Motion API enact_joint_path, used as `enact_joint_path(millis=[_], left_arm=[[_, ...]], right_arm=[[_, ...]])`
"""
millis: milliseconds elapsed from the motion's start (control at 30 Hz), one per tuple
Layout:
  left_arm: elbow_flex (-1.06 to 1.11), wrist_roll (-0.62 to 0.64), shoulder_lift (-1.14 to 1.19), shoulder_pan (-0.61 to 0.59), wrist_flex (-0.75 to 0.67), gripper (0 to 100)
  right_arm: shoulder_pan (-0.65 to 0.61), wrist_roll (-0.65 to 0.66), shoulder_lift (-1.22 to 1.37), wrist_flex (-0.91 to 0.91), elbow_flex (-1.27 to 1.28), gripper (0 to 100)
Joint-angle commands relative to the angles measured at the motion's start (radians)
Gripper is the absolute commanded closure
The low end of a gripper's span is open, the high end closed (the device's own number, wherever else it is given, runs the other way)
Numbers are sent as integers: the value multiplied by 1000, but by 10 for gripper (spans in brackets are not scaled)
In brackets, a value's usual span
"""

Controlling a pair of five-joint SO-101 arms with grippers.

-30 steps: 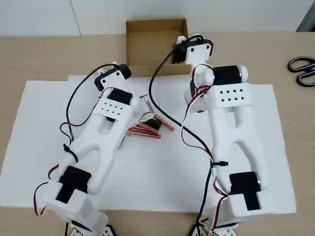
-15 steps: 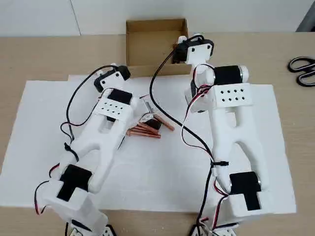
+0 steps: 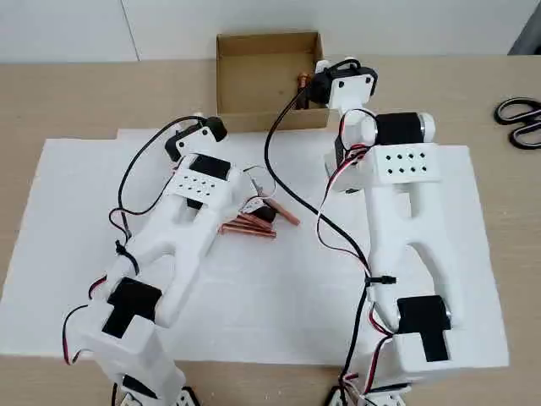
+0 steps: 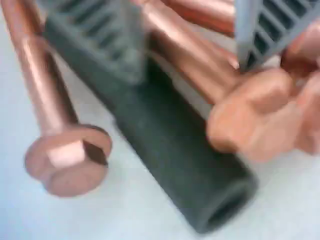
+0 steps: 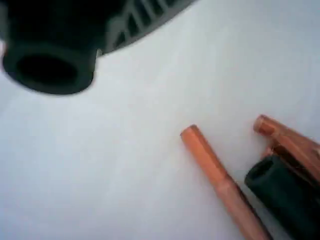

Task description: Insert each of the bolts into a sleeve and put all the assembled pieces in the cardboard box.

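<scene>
Several copper bolts (image 3: 248,227) lie in a pile on the white sheet, with a black sleeve (image 3: 265,213) among them. My left gripper (image 3: 256,205) is down on this pile. Up close, its ribbed fingers (image 4: 95,40) stand open astride a bolt shaft (image 4: 190,65), right over the black sleeve (image 4: 185,165), and a hex-headed bolt (image 4: 65,155) lies beside them. My right gripper (image 5: 85,25) is shut on another black sleeve (image 5: 50,65), held above the sheet. A bolt (image 5: 215,170) and the pile's sleeve (image 5: 280,195) lie beyond it. The cardboard box (image 3: 254,46) holds a copper piece (image 3: 302,82) by its right wall.
The white sheet (image 3: 279,296) covers the middle of the wooden table. Scissors (image 3: 520,118) lie at the far right edge. The right arm (image 3: 401,165) reaches up beside the box's right front corner. Black cables hang across between the two arms.
My left gripper has come down onto the bolt pile, and the grey piece seen above the pile has gone from sight. The right arm's wrist has shifted slightly to the right.
</scene>
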Motion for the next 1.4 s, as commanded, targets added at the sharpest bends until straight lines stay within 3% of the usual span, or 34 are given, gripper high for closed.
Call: enact_joint_path(millis=[0,333,500,733,1033,1233,1367], left_arm=[[-21,-2,3,-5,3,962],[-56,-2,3,-3,6,986],[-147,-28,3,-3,83,986],[-326,-285,3,-11,272,983],[-509,-786,5,-31,454,982],[-513,-1066,44,-250,419,983],[-506,-1099,137,-382,365,983]], right_arm=[[10,3,-58,-19,-5,994],[12,3,-58,-19,-5,994],[12,3,-58,-19,-5,994],[7,3,-58,-19,-5,994],[7,3,-59,-19,-5,993],[12,3,-59,-16,-5,993],[7,3,-59,-15,-3,993]])
